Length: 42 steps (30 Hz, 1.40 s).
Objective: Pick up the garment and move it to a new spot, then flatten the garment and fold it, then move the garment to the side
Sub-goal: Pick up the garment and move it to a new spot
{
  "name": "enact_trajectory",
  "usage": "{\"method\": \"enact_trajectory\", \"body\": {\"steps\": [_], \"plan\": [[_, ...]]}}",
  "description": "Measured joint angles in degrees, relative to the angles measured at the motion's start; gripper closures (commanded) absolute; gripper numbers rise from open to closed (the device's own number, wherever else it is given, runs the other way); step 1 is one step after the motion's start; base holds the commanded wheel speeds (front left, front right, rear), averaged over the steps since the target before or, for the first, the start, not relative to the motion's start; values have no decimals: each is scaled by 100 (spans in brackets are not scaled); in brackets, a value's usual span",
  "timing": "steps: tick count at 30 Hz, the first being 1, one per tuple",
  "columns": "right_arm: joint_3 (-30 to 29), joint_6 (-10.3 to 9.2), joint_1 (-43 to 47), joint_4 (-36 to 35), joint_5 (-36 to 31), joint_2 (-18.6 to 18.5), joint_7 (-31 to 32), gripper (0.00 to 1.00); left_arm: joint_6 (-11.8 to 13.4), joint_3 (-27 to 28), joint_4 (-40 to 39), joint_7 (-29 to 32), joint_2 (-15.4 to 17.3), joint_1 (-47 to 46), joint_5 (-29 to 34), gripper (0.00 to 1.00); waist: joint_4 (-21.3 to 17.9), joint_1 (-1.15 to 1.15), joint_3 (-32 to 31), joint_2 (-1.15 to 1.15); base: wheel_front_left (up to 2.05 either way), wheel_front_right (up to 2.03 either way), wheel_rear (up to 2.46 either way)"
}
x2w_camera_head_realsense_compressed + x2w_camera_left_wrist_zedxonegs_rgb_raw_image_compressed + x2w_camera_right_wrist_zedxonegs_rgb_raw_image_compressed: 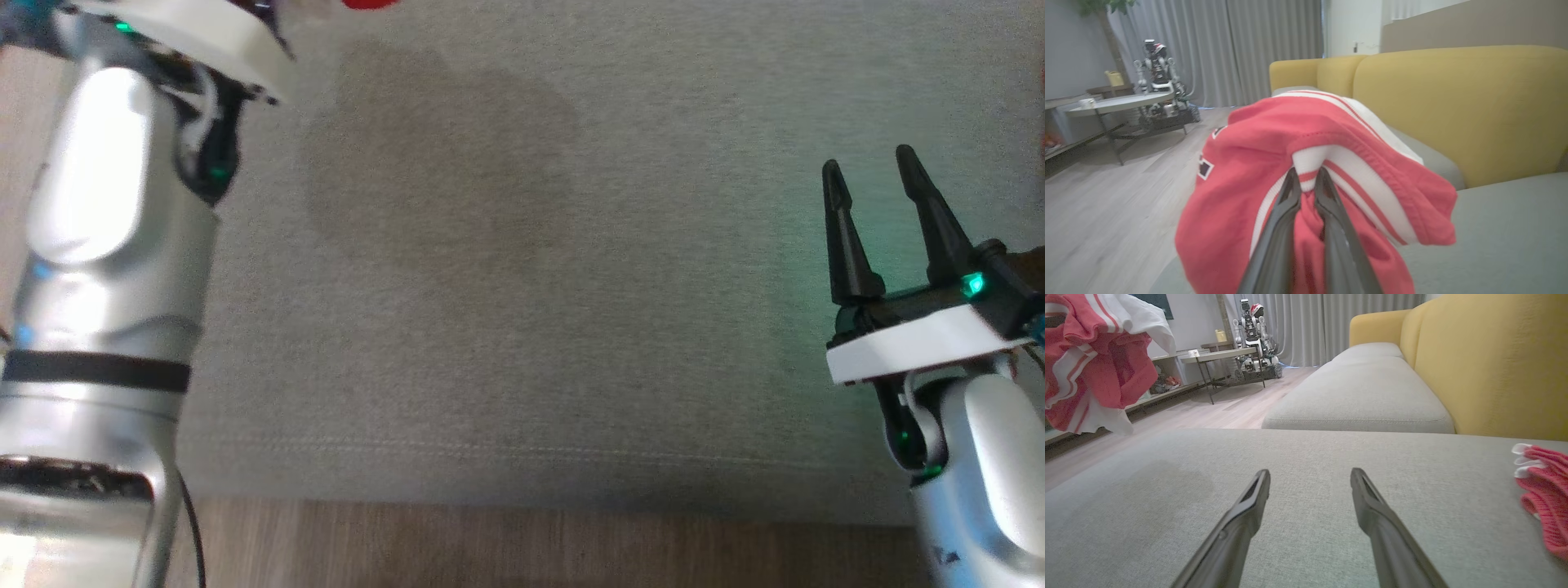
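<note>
Pinching red-and-white garment (1249, 139), left end effector (1307, 174).

- Has the garment (1306, 134) bunched over and around the tips of the left gripper (1307, 175), pinched between its fingers (1282, 228), raised clear of the seat cushion (522, 286).
- Sets the right gripper (869, 175) over the cushion's right part, fingers (1241, 514) spread apart on nothing, well right of the garment.
- Places a knitted item (1541, 490) on the cushion, right of the right gripper, before the sofa backrest (1494, 363).
- Puts a second seat cushion (1359, 392) beyond the first, along the same backrest.
- Leaves the floor (1106, 196) left of the sofa, with a table (1118, 102) standing on it further off, a small robot figure (1157, 69) just behind that, and curtains (1229, 49) behind both.
</note>
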Motion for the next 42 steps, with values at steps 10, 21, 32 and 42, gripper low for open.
{"method": "enact_trajectory", "body": {"steps": [10,21,32,42], "plan": [[-224,0,-211,280,0,368,-116,0,-41,-2007,-1001,0,-91,109,-605,100,-778,0,-249,0,0,0,0],[-243,0,-519,94,49,580,-138,0,-43,-4478,-1682,-41,448,-197,-907,100,-1616,0,9,0,0,0,0],[-240,0,-518,86,49,657,-138,0,-42,-5839,-1058,-41,1248,-483,-949,0,-1801,0,206,0,0,0,0],[-212,0,-504,152,14,653,-138,0,225,-4419,-810,-41,1296,-389,-1285,0,-1448,0,-54,0,0,0,0]]}}
